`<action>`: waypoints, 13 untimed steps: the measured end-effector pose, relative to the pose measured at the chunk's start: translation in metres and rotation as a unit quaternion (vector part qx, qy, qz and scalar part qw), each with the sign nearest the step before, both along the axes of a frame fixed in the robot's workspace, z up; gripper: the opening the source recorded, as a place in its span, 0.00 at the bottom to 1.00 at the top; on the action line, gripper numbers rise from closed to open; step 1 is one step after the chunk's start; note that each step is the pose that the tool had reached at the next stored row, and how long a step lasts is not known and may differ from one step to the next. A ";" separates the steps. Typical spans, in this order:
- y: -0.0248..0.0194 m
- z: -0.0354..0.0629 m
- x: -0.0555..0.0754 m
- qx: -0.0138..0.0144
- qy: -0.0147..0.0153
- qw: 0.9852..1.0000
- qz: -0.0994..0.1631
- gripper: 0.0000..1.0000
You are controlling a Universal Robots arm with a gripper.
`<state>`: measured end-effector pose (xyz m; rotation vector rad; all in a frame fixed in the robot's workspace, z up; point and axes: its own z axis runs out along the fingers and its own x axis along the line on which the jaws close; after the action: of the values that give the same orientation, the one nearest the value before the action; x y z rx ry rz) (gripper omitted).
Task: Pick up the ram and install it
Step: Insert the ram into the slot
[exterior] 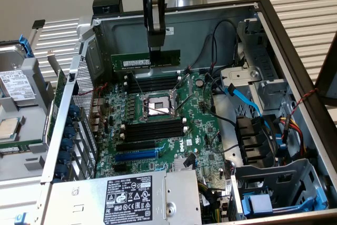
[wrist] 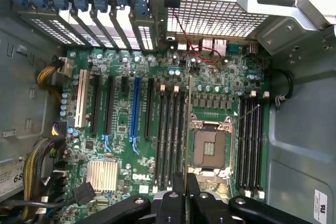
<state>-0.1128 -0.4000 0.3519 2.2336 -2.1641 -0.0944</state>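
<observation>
Slatted tabletop [exterior: 300, 9] carries an open PC case [exterior: 284, 51], with a loose drive [exterior: 16, 85] at the exterior view's left. Mid-frame, gripper [exterior: 155, 51] is clamped narrow on the ram [exterior: 131, 61], which hangs level and on edge, raised over the board [exterior: 200, 125] near the far black slots [exterior: 152, 84] behind the socket [exterior: 157, 106], not seated. Blue cable [exterior: 245, 101] lies further right.
</observation>
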 end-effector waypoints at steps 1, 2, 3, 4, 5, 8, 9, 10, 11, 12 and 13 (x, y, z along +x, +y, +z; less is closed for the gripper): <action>0.0001 -0.0019 0.000 0.000 0.000 1.000 0.000 0.13; 0.0001 -0.0036 0.000 0.000 0.000 1.000 0.000 0.13; 0.0001 -0.0054 0.000 0.000 0.000 1.000 0.000 0.13; 0.0001 -0.0072 0.000 0.000 0.000 1.000 0.000 0.13; 0.0002 -0.0091 0.000 0.000 0.000 1.000 0.000 0.13; 0.0002 -0.0145 0.000 0.000 0.000 1.000 0.000 0.13; 0.0002 -0.0163 0.000 0.000 0.000 1.000 0.000 0.13; 0.0002 -0.0181 0.000 0.000 0.000 1.000 0.000 0.13; 0.0002 -0.0199 0.000 0.000 0.000 1.000 0.000 0.13; 0.0002 -0.0217 0.000 0.000 0.000 1.000 0.000 0.13; 0.0002 -0.0236 0.000 0.000 0.000 1.000 0.000 0.13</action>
<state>-0.1129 -0.3998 0.3283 2.2335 -2.1641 -0.0943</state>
